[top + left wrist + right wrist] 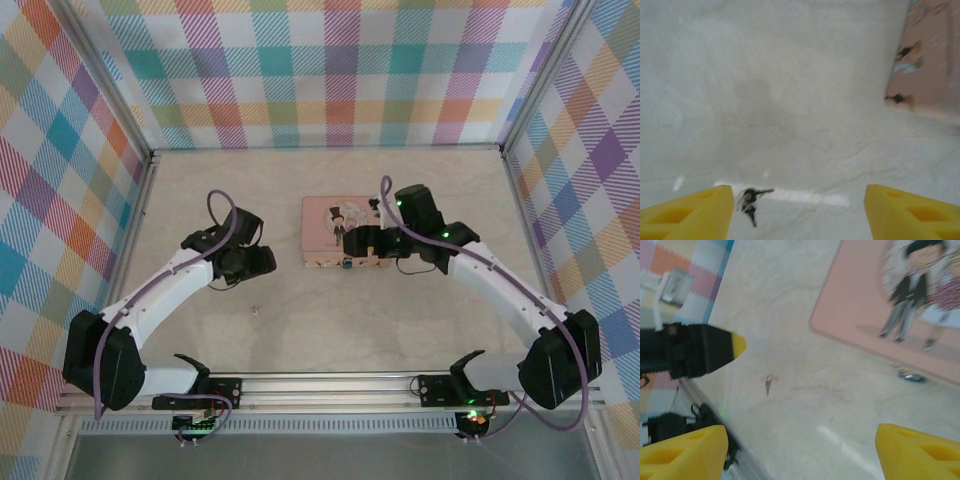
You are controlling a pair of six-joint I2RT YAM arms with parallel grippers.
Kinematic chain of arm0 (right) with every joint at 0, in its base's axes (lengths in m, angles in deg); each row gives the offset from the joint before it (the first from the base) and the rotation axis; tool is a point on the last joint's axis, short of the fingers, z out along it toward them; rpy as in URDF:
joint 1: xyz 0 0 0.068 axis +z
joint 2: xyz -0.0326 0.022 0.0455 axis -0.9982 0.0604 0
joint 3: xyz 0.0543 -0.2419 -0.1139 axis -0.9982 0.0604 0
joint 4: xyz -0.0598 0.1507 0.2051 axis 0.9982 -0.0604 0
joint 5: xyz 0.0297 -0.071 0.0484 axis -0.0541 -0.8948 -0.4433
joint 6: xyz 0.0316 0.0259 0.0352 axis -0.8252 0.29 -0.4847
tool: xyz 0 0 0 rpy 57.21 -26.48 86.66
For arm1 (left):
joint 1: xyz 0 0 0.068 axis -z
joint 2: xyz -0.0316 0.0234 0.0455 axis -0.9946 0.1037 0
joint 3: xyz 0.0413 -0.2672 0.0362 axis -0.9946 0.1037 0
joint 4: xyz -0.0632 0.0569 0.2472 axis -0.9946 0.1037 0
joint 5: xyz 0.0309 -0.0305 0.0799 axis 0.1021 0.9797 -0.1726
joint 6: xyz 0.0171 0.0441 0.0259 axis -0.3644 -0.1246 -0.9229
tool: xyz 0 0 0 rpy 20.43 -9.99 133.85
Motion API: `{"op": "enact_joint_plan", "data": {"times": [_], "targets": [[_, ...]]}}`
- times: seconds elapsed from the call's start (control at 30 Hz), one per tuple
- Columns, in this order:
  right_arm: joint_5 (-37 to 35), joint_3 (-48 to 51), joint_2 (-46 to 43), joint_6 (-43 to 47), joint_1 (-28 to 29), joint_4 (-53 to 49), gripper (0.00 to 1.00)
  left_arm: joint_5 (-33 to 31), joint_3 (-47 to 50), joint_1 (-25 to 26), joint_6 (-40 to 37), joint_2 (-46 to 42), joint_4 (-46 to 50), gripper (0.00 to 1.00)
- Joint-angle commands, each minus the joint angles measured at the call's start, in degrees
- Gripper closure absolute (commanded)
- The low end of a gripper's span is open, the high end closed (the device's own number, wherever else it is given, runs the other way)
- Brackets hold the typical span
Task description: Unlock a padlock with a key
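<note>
**Key lies loose on the table, padlock hangs on the tin**

The left pincer hangs over the table, fingers wide apart, holding nothing. The key, tiny, thin and dark, lies close to one yellow finger. Further right, the padlock, small and bluish, hangs on the front of the pink tin. The right pincer gapes wide, empty.

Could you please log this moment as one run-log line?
left gripper open near key on table | right gripper open near padlock on pink tin | nothing held
</note>
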Motion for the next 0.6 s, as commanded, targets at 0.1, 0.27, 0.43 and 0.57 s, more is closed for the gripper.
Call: {"op": "enact_joint_plan", "data": {"times": [0.1,0.27,0.43,0.57], "targets": [[0.37,2.6,-1.55,0.29,4.36,-0.43,0.22,-1.05,6.5,0.1,5.65,-1.26,2.18,0.38],[-0.35,3.95,-1.83,-0.84,5.82,0.73,0.22,-1.38,10.09,0.24,6.7,-0.04,0.34,0.42],[-0.59,3.93,-1.32,-1.3,6.4,0.73,0.22,1.24,12.06,0.37,6.39,1.8,-3.07,0.48],[-1.04,4.26,-1.14,-1.58,6.44,0.94,0.22,2.27,13.05,0.46,5.88,3.9,-6.15,0.5]]}}
